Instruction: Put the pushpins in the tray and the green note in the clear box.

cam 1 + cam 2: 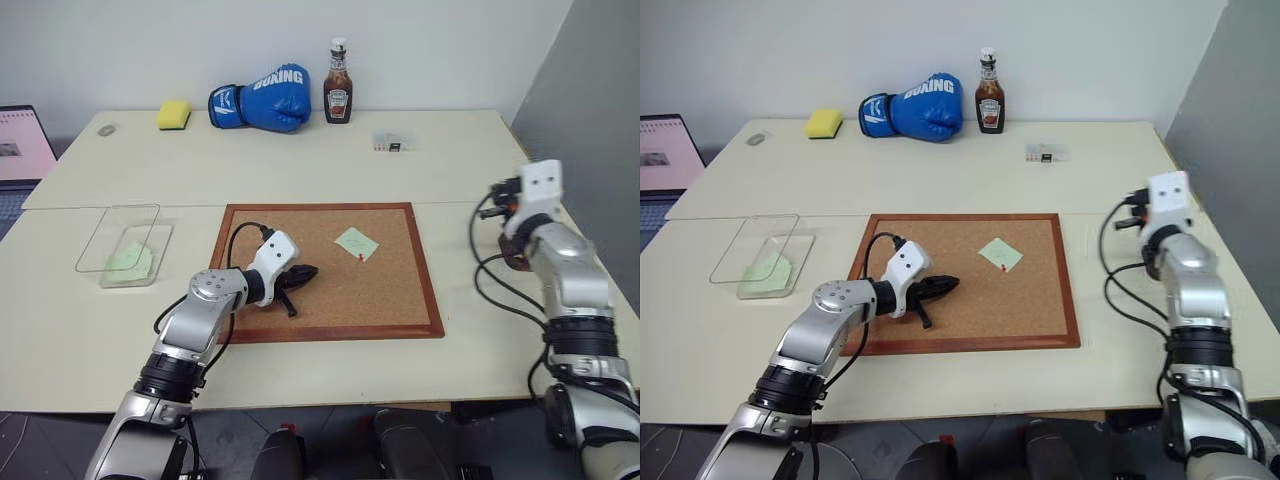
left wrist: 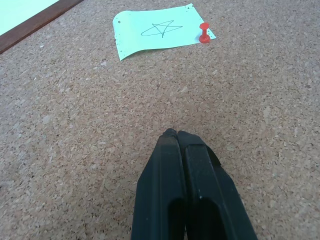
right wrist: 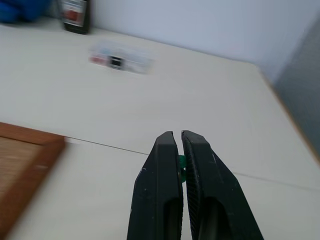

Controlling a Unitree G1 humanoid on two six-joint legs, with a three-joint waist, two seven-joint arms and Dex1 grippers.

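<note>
Cream tabletop hosting a cork pinboard [image 1: 330, 270], the right gripper [image 3: 179, 145] is pinching a tiny green-headed pushpin [image 3: 181, 162] bound, seemingly, for the small dark brown tray [image 1: 517, 262] beneath it, needing lowering and release, while the closed, empty left gripper [image 2: 176, 136] is facing the red-pinned pale green square note [image 2: 157, 34] just ahead.

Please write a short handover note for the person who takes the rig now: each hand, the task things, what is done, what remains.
Left hand: shut, empty, over the corkboard.
Right hand: shut on the green pushpin, out over the table's right side.
Red pushpin pins a green note to the corkboard.
Another green note lies in the clear box.
The tray sits behind the right arm.
Left: both pushpins into the tray, the pinned note into the box.
</note>
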